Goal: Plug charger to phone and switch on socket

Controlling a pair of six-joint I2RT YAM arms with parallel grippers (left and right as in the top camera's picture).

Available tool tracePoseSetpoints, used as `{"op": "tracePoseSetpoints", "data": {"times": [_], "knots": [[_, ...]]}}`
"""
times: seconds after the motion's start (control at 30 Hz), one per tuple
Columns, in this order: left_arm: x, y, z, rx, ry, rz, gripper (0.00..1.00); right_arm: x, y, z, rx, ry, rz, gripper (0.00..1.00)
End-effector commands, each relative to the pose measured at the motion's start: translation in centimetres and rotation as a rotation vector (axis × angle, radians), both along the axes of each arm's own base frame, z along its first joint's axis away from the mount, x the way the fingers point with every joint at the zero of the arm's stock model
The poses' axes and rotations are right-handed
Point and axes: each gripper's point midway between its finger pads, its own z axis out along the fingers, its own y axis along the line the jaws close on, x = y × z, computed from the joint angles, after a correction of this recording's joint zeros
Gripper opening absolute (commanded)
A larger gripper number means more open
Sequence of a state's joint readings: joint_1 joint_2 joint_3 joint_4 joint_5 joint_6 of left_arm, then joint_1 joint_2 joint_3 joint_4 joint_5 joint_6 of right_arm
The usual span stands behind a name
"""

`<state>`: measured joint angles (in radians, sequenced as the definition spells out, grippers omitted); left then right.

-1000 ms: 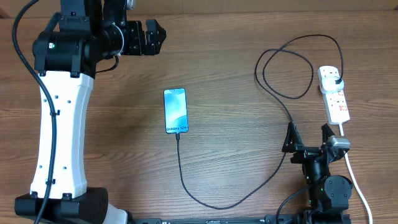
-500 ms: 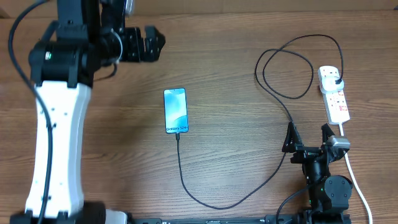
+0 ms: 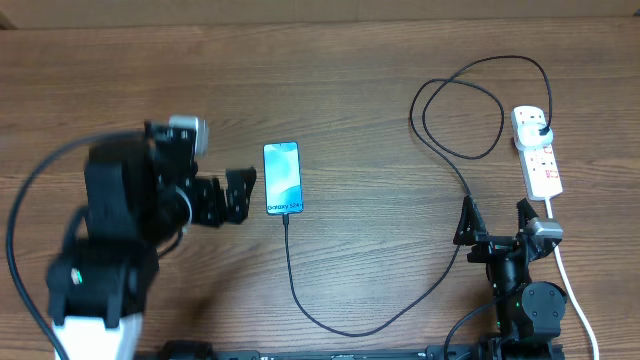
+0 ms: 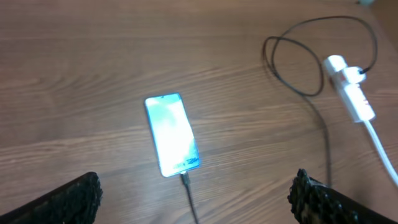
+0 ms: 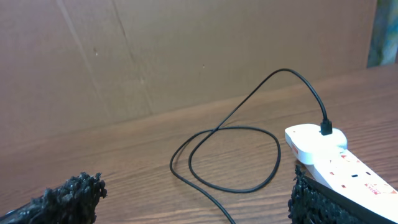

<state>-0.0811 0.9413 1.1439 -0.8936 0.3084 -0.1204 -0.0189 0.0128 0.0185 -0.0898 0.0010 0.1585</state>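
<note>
Wood-grain table (image 3: pixel 380 120) underneath everything. Phone (image 3: pixel 282 178) lay flat near the middle with its screen lit. The charger (image 3: pixel 288 250) met its near edge, so the tip looked to be in, though I couldn't tell if it was fully seated. From there the cable swung round in a big curve and a loop to the socket (image 3: pixel 540 160) at the right edge, with the plug (image 3: pixel 540 128) in its far end.

Left gripper (image 3: pixel 243 193) hung just beside the phone, jaws spread wide, holding nothing. Right gripper (image 3: pixel 494 215) sat near the socket's cord end, also spread and empty.

My read: the plugging was done or close to it, and switching on was what remained. But the next move was the left arm drawing back to the near edge, while the right arm stayed still near the switch by the plug. The red marks were too small to tell if it was already on.
</note>
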Motion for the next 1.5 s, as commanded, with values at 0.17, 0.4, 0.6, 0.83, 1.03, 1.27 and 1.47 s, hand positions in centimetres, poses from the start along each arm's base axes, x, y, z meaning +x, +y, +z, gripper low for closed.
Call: {"op": "tracePoseSetpoints", "data": {"times": [0.17,0.4,0.6,0.83,1.03,1.27,1.47], "knots": [[-0.5,3.0,-2.3,0.074,-0.356,0.143,1.0,0.0,-0.2,-0.2,-0.004,-0.005,-0.008,1.0],[-0.8,5.1,-2.3,0.149,-0.689,0.245,1.0,0.0,-0.2,-0.2,-0.004,-0.005,-0.008,1.0],[-1.8,6.4,-3.6,0.24,-0.84,0.297,1.0,0.0,-0.2,-0.2,-0.004,-0.005,-0.008,1.0],[-2.3,7.1,-6.8,0.356,-0.86,0.303,1.0,0.0,-0.2,-0.2,-0.004,-0.005,-0.008,1.0],[-2.4,7.2,-9.8,0.393,-0.79,0.279,1.0,0.0,-0.2,-0.2,-0.003,-0.005,-0.008,1.0],[-2.5,7.0,-12.6,0.396,-0.677,0.243,1.0,0.0,-0.2,-0.2,-0.004,-0.005,-0.008,1.0],[-2.5,6.8,-12.6,0.393,-0.678,0.235,1.0,0.0,-0.2,-0.2,-0.004,-0.005,-0.008,1.0]]}}
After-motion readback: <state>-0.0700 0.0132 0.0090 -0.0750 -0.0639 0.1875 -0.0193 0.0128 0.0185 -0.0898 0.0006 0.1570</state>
